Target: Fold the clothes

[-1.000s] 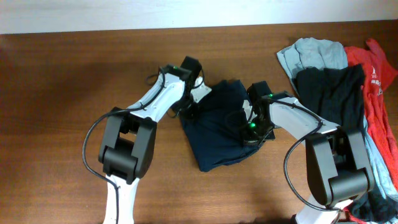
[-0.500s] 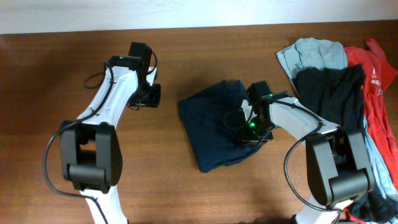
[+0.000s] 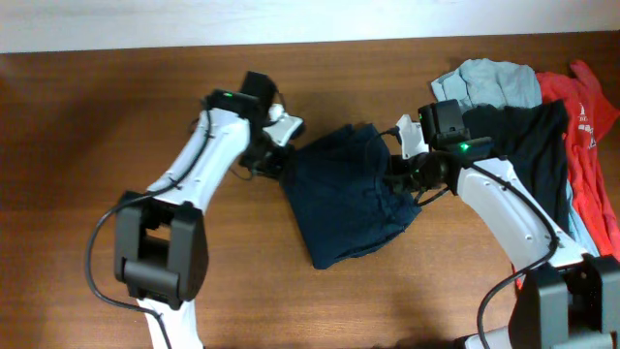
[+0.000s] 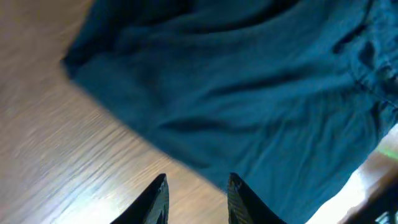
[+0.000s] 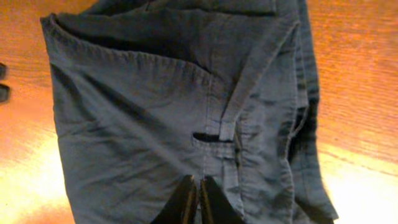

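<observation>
The dark navy shorts (image 3: 349,199) lie folded in a compact bundle at the middle of the brown table. In the right wrist view (image 5: 186,106) they fill the frame, showing a stitched pocket slit and seams. In the left wrist view (image 4: 249,81) they fill the upper part. My left gripper (image 3: 278,155) is at the shorts' upper left edge; its fingers (image 4: 196,199) are open and empty over bare wood beside the cloth edge. My right gripper (image 3: 402,173) hovers over the shorts' right side; its fingers (image 5: 198,200) are shut together with no cloth seen between them.
A pile of other clothes lies at the right end of the table: a light blue garment (image 3: 489,82), a long black garment (image 3: 518,145) and a red shirt (image 3: 593,145). The table's far edge meets a white wall (image 3: 194,19).
My left arm swung out to the left, then came back to the shorts' left edge. My right gripper has drawn back toward the upper right, off the middle of the shorts.
</observation>
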